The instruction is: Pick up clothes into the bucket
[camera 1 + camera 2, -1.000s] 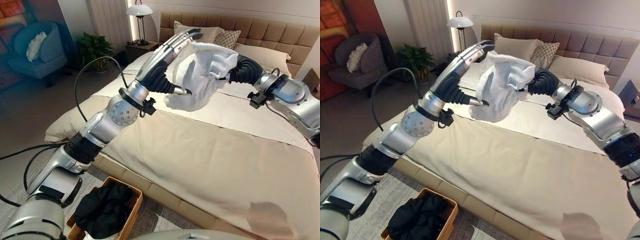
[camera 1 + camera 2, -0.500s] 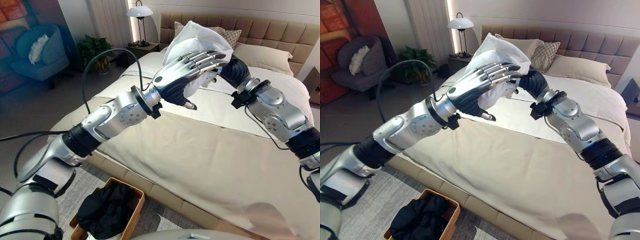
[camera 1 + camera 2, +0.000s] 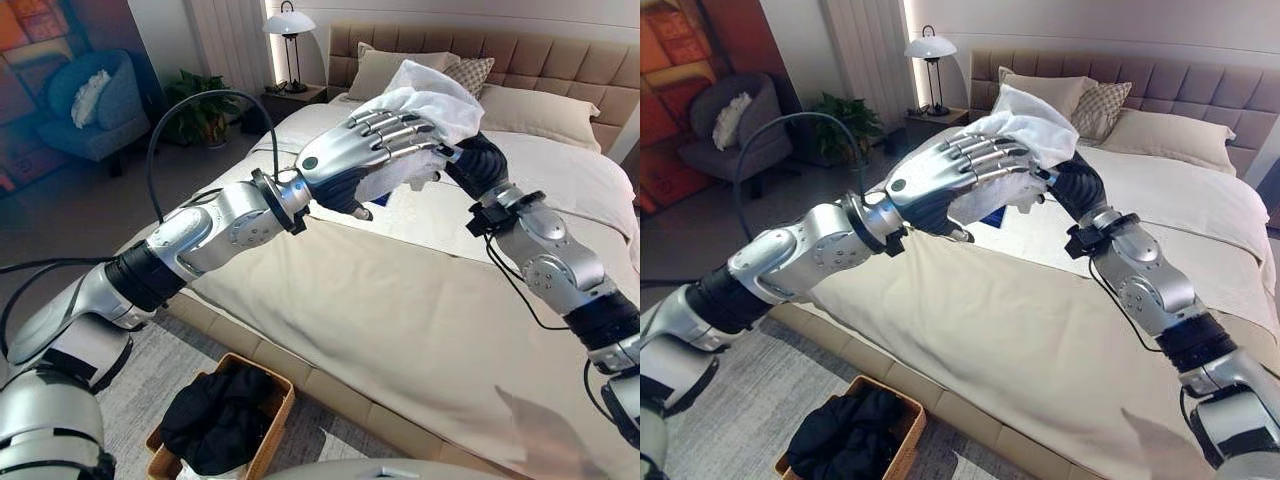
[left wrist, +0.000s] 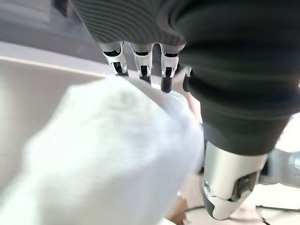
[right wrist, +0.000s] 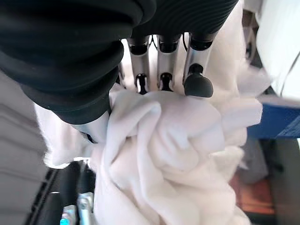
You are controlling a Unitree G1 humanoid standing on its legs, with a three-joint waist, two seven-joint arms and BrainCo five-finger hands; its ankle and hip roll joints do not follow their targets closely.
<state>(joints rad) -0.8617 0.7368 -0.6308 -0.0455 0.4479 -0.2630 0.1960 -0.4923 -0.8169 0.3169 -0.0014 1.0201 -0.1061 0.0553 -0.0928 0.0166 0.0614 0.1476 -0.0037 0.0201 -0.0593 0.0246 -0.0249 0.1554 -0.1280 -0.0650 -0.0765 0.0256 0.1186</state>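
**K:** Hands are both working the white cloth [image 3: 1032, 118], held up in the air above the bed [image 3: 440, 300]. Right hand [image 5: 161, 70] is curling its fingers into the bunched fabric, clamping a wad of it. Left hand [image 3: 372, 140] is lying over the near side of the bundle with fingers straight, pressing flat rather than pinching.

**M:** How is it going to handle?

**K:** Judging by the folds, it's looking light, soft and floppy, with no shape of its own. Loose tails are hanging below the right hand, so grabbing the thick middle wad is the safer hold; an edge would likely slip or trail.

**M:** Anything changing versus half a second ago?

**K:** Bundle is sitting lower and more bunched, and both hands are turning. Basket [image 3: 272, 402] on the floor beside the bed is already holding dark clothes [image 3: 218, 418]; white cloth isn't over it yet.
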